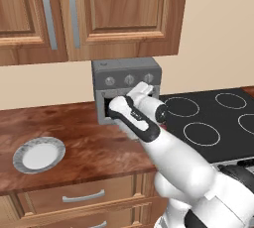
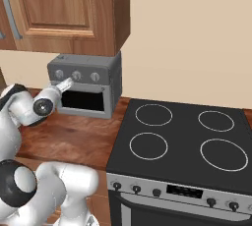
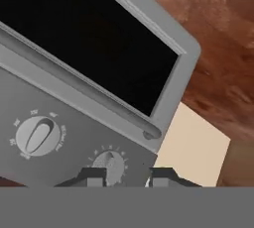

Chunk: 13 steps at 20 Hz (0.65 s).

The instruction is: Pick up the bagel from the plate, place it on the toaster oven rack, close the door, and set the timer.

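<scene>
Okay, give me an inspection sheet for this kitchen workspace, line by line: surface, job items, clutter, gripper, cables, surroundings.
Surface: brown wooden counter, bare around the plate.
Job's things: plate on the counter's left, nothing on it; toaster oven against the wall, its door shut, dark glass window, handle bar along one edge. Bagel and rack: nothing seen, window too dark.
Clutter: nothing seen.
Grippers: gripper at the oven's knob panel, tips open, one in front of a knob's edge; they do not pinch it.
Cables: nothing seen.
Surroundings: wooden wall cabinets above, black four-ring stove to the right, drawers under the counter.
</scene>
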Tool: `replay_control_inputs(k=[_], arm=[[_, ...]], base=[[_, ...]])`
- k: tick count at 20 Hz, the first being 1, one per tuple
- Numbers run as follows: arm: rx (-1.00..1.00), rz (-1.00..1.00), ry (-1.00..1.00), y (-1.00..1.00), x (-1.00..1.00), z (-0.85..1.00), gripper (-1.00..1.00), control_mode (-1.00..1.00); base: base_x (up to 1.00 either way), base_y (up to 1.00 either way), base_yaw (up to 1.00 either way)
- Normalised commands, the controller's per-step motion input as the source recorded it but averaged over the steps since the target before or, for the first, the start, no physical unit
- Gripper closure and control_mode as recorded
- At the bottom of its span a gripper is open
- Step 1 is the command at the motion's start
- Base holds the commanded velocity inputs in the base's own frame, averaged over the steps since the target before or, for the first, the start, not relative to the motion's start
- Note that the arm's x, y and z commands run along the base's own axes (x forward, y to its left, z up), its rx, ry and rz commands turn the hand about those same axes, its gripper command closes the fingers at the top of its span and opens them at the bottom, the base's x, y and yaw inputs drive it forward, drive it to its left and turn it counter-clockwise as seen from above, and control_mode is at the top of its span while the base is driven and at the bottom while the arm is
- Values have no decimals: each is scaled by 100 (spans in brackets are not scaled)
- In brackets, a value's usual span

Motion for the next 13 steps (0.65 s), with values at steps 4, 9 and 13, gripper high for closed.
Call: replay_control_inputs(k=[4,9,13], arm=[[0,0,0,42,-77,70,-100,-100],[0,0,0,38,-56,96,-100,-100],[-9,0,0,41,-17,98,-100,-100]], base=[[0,0,0],[0,0,0],[0,0,0]])
